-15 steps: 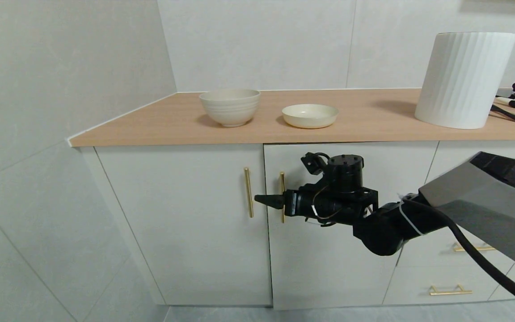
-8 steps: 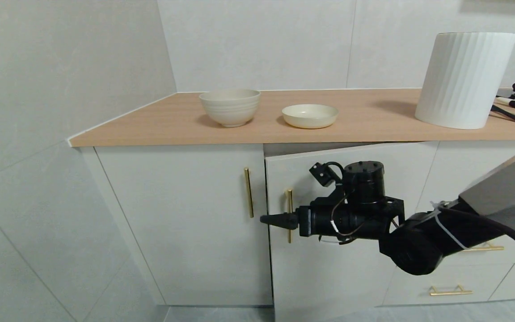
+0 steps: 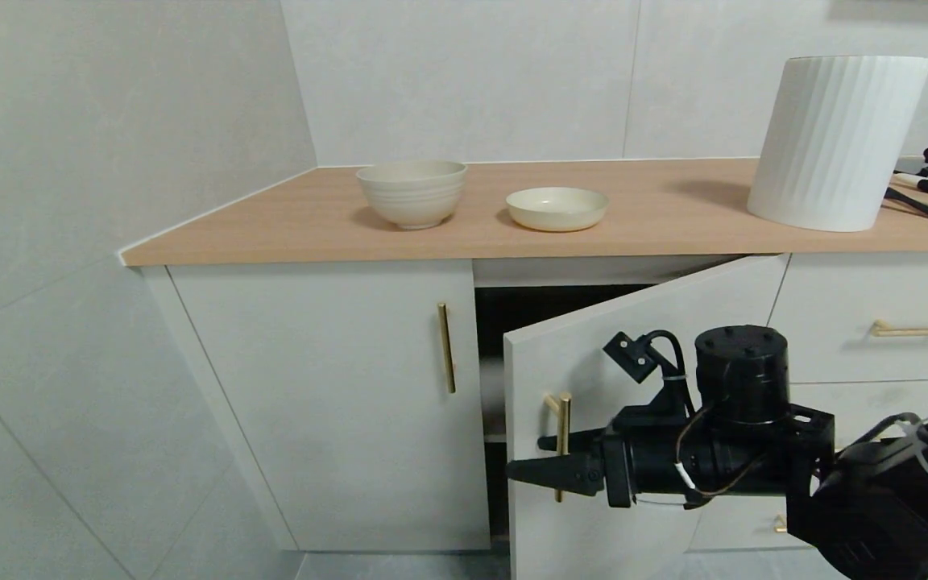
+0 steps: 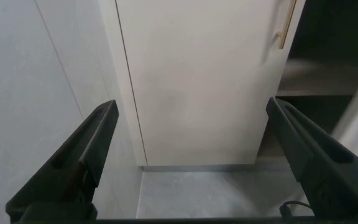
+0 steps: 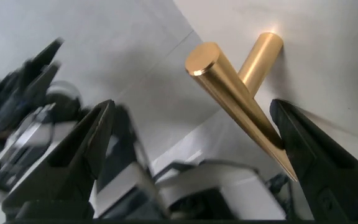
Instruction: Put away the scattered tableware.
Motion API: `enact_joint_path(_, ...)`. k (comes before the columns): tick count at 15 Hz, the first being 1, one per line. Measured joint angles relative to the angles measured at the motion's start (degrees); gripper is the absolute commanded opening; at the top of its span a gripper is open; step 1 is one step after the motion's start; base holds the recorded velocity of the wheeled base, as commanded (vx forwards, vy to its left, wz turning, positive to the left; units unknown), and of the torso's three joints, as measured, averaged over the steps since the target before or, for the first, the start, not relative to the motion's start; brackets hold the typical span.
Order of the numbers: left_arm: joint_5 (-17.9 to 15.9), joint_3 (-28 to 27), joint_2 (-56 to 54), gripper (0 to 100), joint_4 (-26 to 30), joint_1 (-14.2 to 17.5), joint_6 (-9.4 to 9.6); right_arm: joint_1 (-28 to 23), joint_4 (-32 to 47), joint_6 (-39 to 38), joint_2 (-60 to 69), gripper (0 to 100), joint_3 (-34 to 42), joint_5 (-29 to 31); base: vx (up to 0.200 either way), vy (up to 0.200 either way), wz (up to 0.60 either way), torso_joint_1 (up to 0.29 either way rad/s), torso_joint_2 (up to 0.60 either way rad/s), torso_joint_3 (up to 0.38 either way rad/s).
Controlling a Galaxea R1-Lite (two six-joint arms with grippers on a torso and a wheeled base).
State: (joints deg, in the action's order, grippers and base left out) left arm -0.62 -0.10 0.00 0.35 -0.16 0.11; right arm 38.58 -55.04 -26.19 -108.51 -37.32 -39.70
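Two tools are hanging low before the cabinet. The left tool point(image 4: 190, 106) is idling with its fingers spread wide and nothing between them, pointing roughly level. The right tool point(image 5: 190, 107) is straddling the brass handle point(image 5: 232, 93), its fingers parted on either side rather than clamped and the bar lying closer to one finger. That handle is standing upright, its long axis running vertical on the door point(image 3: 657, 322), which is hanging part-way open and showing a dark cabinet point(image 3: 544, 300) with a shelf point(image 4: 319, 74) inside. Farther back and higher, the tableware is sitting on the surface point(image 3: 673, 213). The bowl point(image 3: 413, 192) is resting toward the left end, set back from the front edge, and the shallow dish point(image 3: 557, 208) is lying apart from it to the right, above the opening door. Both are standing upright with mouths facing up; being round, neither is offering a long axis, though the dish is spreading much wider than tall. They are looking like glazed ceramic, so I am judging them stiff, breakable, smooth enough to slip and moderately heavy, best pinched across the rim with one finger inside. A ribbed white container point(image 3: 834, 145) is standing toward the right end.
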Motion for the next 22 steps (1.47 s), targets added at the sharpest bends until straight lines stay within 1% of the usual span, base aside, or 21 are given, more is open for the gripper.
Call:
enact_joint_path(3, 0.0, 0.0, 0.0, 100, 0.0, 0.0, 0.11, 0.2, -0.4, 0.0, 2.7, 100, 3.6, -1.6, 0.0, 0.0, 0.0, 0.0, 0.0, 0.0)
enact_joint_path(9, 0.0, 0.1, 0.0, 100, -0.1, 0.0, 0.24, 0.7, -1.3, 0.0, 3.9, 100, 5.2, -2.2, 0.0, 0.0, 0.0, 0.0, 0.0, 0.0)
enact_joint_path(10, -0.3, -0.1, 0.0, 100, 0.0, 0.0, 0.22, 0.7, -1.5, 0.0, 4.0, 100, 5.5, -2.3, 0.0, 0.0, 0.0, 0.0, 0.0, 0.0)
enact_joint_path(11, -1.2, -1.5, 0.0, 100, 0.5, 0.0, 0.24, 0.7, -1.5, 0.0, 4.1, 100, 5.7, -2.3, 0.0, 0.0, 0.0, 0.0, 0.0, 0.0)
enact_joint_path(12, -2.8, -4.0, 0.1, 100, 1.9, 0.0, 0.22, 0.7, -1.7, -0.1, 4.3, 100, 5.9, -2.4, 0.0, 0.0, 0.0, 0.0, 0.0, 0.0)
enact_joint_path(13, -4.6, -7.1, 0.4, 100, 4.4, -0.2, 0.24, 0.7, -2.1, -0.1, 4.4, 100, 6.2, -2.5, 0.0, 0.0, 0.0, 0.0, 0.0, 0.0)
enact_joint_path(14, -7.0, -11.1, 1.2, 100, 8.4, -0.4, 0.22, 0.7, -2.7, -0.2, 4.4, 100, 6.4, -2.5, 0.0, 0.0, 0.0, 0.0, 0.0, 0.0)
enact_joint_path(16, -12.9, -19.3, 5.2, 100, 14.7, -1.0, 0.21, 0.7, -3.5, -0.1, 4.5, 100, 6.8, -2.5, 0.0, 0.0, 0.0, 0.0, 0.0, 0.0)
enact_joint_path(17, -16.6, -23.1, 9.1, 100, 16.4, -1.2, 0.16, 0.7, -3.6, -0.1, 4.7, 100, 7.0, -2.5, 0.0, 0.0, 0.0, 0.0, 0.0, 0.0)
enact_joint_path(19, -23.3, -28.4, 18.3, 100, 17.6, -1.5, 0.21, 0.7, -3.6, -0.1, 5.2, 100, 7.2, -2.5, 0.0, 0.0, 0.0, 0.0, 0.0, 0.0)
enact_joint_path(20, -26.8, -30.5, 24.0, 100, 16.7, -1.8, 0.24, 0.7, -3.6, -0.1, 5.6, 100, 7.4, -2.5, 0.0, 0.0, 0.0, 0.0, 0.0, 0.0)
enact_joint_path(22, -32.6, -33.0, 35.5, 100, 12.2, -2.7, 0.13, 0.9, -3.7, -0.1, 6.1, 100, 7.9, -2.5, 0.0, 0.0, 0.0, 0.0, 0.0, 0.0)
